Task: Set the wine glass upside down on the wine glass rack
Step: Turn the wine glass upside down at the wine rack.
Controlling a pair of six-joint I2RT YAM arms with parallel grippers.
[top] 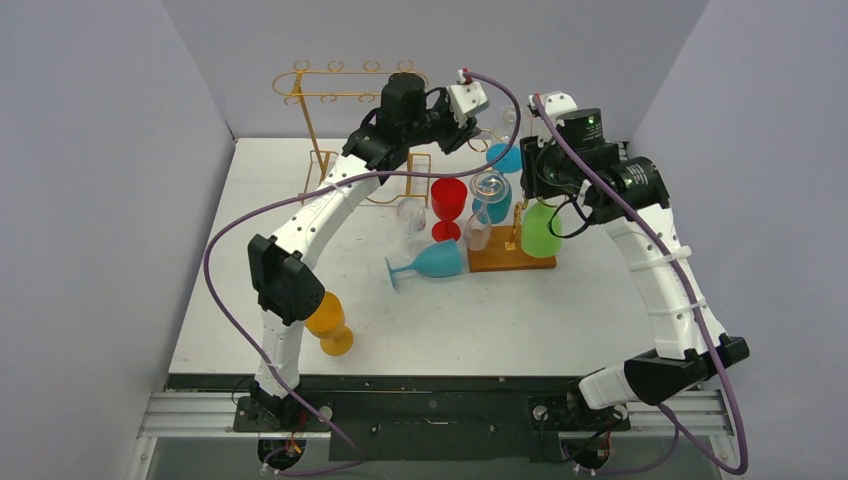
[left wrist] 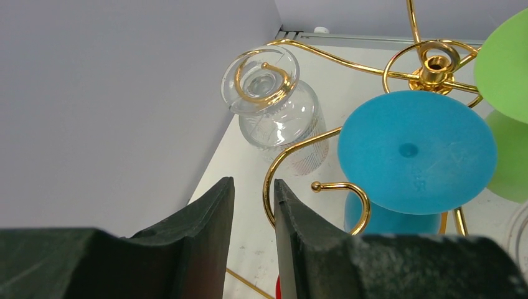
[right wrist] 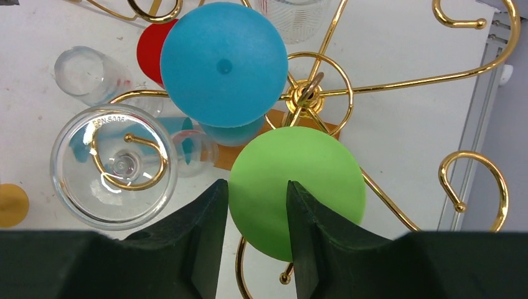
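Far left, an orange glass (top: pixel 330 320) stands on the table (top: pixel 560 320) beside the left arm, and a tipped-over blue glass (top: pixel 430 262) lies mid-table, so neither is hung yet. The left gripper (left wrist: pixel 254 187) hovers up by the rack (left wrist: pixel 429 65), fingers only slightly apart and nothing between them. Ahead of it a clear glass (left wrist: pixel 277 112) hangs bowl-down from a gold hook, with a hanging blue glass (left wrist: pixel 417 149) on the next hook. Right of those, the green glass (right wrist: pixel 299 162) hangs upside down too, foot up. It looks like the task's glass, already on the rack. The right gripper (right wrist: pixel 255 187) sits directly above that foot, fingers spread and pinching nothing visible.

So the step in hand is probably just getting clear. Best bet is a straight lift with the fingers kept apart. The blue foot is right next door and the hooks are thin wire, so a sideways nudge could set everything swinging.

As for writing, there's raised lettering around the clear glass's foot in the right wrist view, too small to read with confidence. The blue foot has a faint moulded mark, also unreadable.
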